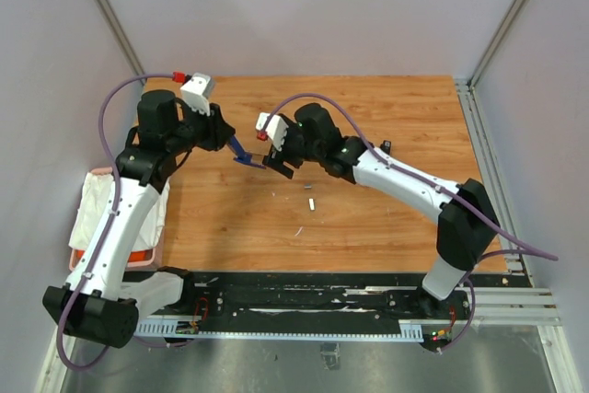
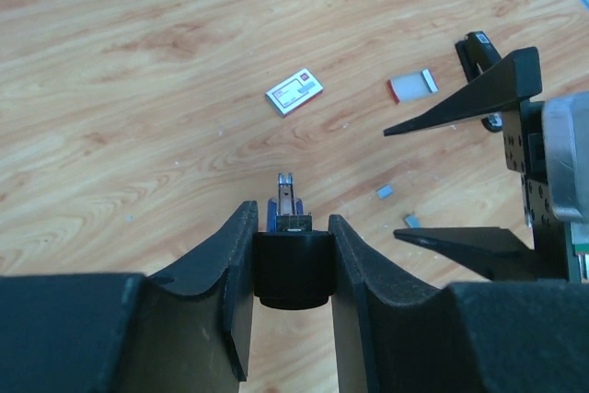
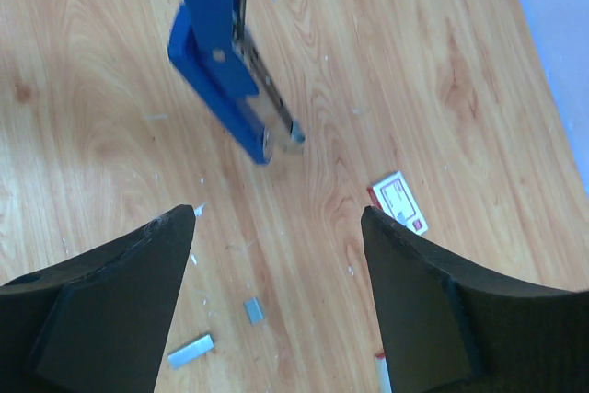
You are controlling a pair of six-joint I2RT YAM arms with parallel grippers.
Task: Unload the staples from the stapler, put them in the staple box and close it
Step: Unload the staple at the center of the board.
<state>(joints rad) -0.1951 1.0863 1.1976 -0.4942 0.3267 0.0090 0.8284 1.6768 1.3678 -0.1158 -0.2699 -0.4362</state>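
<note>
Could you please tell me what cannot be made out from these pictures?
- Whether the blue stapler is loaded: the right wrist view cuts it off at the top edge; the left wrist view sees it end-on, between the fingers of the left tool.
- Black stapler: left wrist view, partly behind the right tool.
- Loose staples: mere specks in the top view.
- Red-and-white box: print too small.
</note>
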